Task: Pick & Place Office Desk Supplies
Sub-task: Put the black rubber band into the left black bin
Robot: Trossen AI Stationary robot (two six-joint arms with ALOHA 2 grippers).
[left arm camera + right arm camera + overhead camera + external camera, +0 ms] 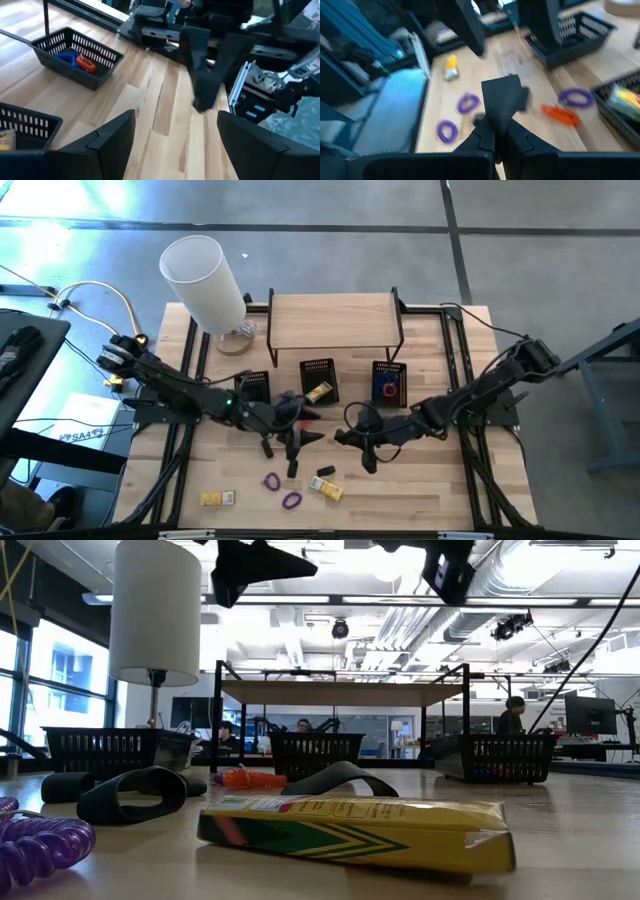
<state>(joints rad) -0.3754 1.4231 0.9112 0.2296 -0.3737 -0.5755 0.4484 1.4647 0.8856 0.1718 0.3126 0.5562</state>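
On the pale, grained wooden table (440, 480), the supplies lie scattered along the near edge. Farthest left is one little yellow and white rectangular block (217, 499), then two thin coiled purple band loops (281, 491), a small black clip-like piece (325, 472), and a flat yellow crayon box with green chevrons (328, 489). Three black mesh plastic baskets stand in a row behind: the leftmost basket (254, 386), the middle basket (319, 380) holding something yellow, and the rightmost basket (389, 383) holding blue and red-orange loops. The left gripper (293, 430) hangs above the table just in front of the middle basket, its dark fingers spread wide with nothing between them. The right gripper (364, 446) hovers beside it, fingers pressed together on a small black piece. A tall smooth white cylinder (203, 280) stands at the far left.
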